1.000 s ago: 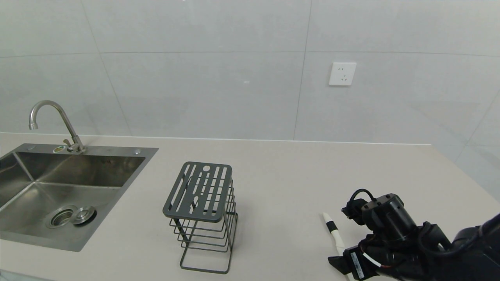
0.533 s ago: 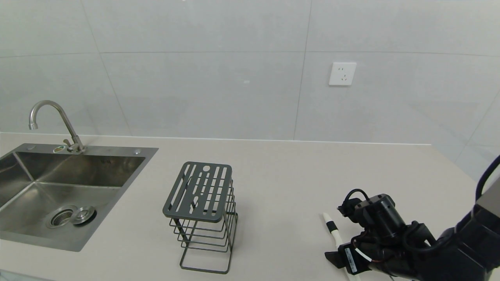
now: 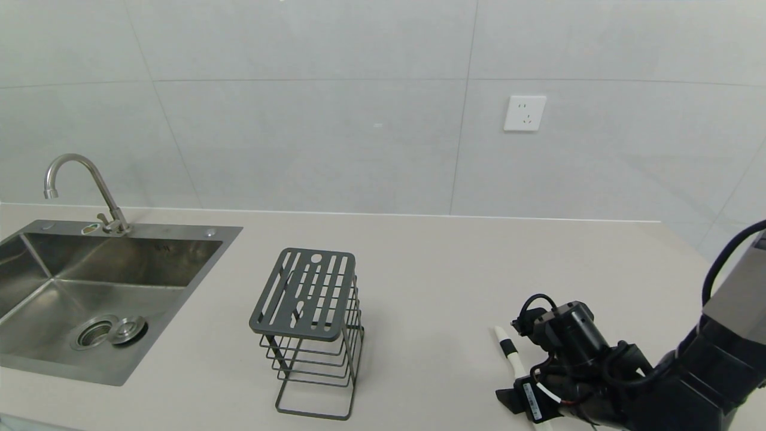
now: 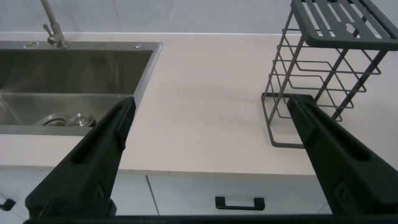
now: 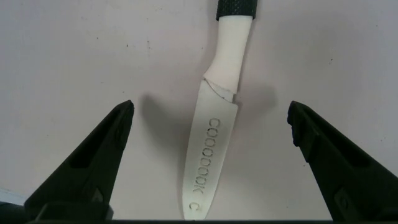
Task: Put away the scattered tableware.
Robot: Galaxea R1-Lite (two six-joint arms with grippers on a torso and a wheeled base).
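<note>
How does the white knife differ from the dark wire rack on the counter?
Colour: the knife is white with a black band on its handle; the wire rack is dark grey.
Pose: the knife lies flat; the wire rack stands upright.
Place: the knife lies beneath the open right gripper, ungripped; the wire rack stands apart, nearer the sink.
Both rest on the counter.

The right arm (image 3: 688, 377) beside the knife (image 3: 511, 359) is matte black with a cylindrical wrist, thin black cables (image 3: 534, 297) looping over it, a white printed label (image 3: 530, 401) nearest the knife and a grey panel (image 3: 733, 293) farthest from it.
</note>
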